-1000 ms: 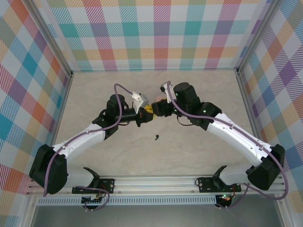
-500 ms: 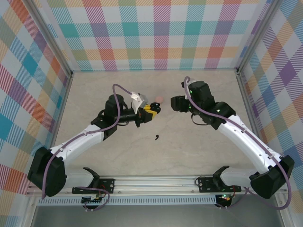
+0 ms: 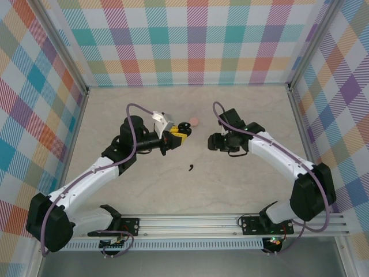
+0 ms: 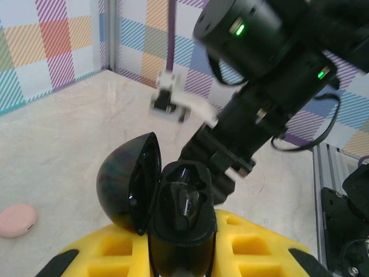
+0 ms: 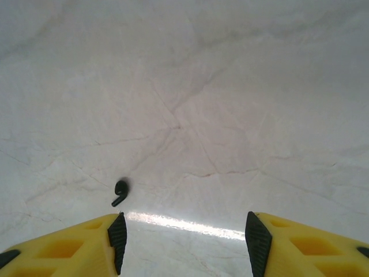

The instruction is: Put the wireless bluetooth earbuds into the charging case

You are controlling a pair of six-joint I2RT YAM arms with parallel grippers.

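Lower end of the charging case beyond the bottom edge, its dark wells indistinct.

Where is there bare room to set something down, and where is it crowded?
Free: the far strip of table along the back wall, and the near stretch between the black earbud and the rail. Crowded: the middle, with left end effector, right end effector, charging case and pink disc.

Black glossy charging case, egg-shaped, lid swung open to one side. It sits upright, off the desk, pinched betw. the yellow fingers of the left hand. Dark shape in its well, can't tell what. Black stemmed earbud lies flat on desk, well apart from case.
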